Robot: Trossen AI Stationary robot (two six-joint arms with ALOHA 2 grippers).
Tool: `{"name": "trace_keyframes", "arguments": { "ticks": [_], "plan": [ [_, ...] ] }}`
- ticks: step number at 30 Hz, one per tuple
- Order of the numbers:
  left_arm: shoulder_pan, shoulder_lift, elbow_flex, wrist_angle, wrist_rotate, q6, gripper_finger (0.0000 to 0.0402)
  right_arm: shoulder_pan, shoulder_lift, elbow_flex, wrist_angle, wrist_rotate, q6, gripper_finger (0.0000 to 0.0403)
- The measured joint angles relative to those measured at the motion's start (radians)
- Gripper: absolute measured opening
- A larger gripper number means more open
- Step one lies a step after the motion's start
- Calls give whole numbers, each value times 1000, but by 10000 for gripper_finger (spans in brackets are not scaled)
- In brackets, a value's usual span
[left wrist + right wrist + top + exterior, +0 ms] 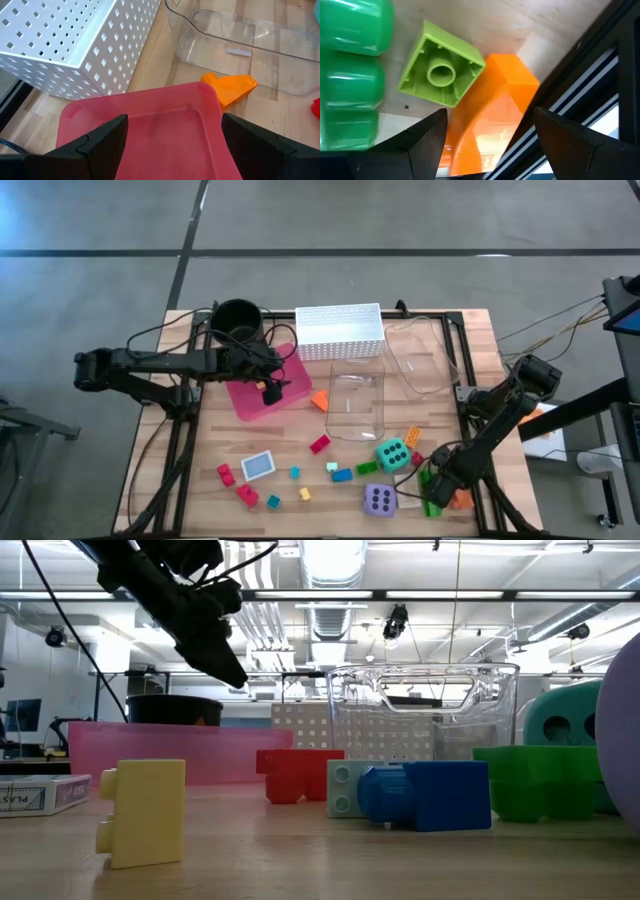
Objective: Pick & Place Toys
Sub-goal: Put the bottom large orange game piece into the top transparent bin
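Note:
Toys lie scattered on the near half of the wooden table: a teal die [392, 454], a purple die [379, 499], a card [258, 466] and several small bricks. My right gripper [445, 488] hangs open at the near right corner. In the right wrist view its fingers stand on either side of an orange brick [495, 110] that lies by the black table rail, beside a light green brick [440, 72] turned bottom up. I cannot tell whether the fingers touch the orange brick. My left gripper [172, 145] is open above the pink tray [145, 125], with nothing between its fingers.
At the far side stand a white perforated basket [340, 330], a black round pot [237, 320] and two clear containers [355, 402] [420, 355]. An orange brick [230, 87] lies by the tray's corner. A larger green brick [350, 75] sits close to my right gripper.

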Motion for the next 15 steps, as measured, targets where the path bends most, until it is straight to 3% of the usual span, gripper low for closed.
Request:
{"name": "trace_keyframes", "arguments": {
  "ticks": [8, 15],
  "plan": [
    [0, 0, 0, -1, 0, 0, 326, -1, 0, -20, -11, -1, -21, 289],
    [0, 0, 0, -1, 0, 0, 326, 0, 0, -23, -7, 3, -16, 217]
  ]
}}
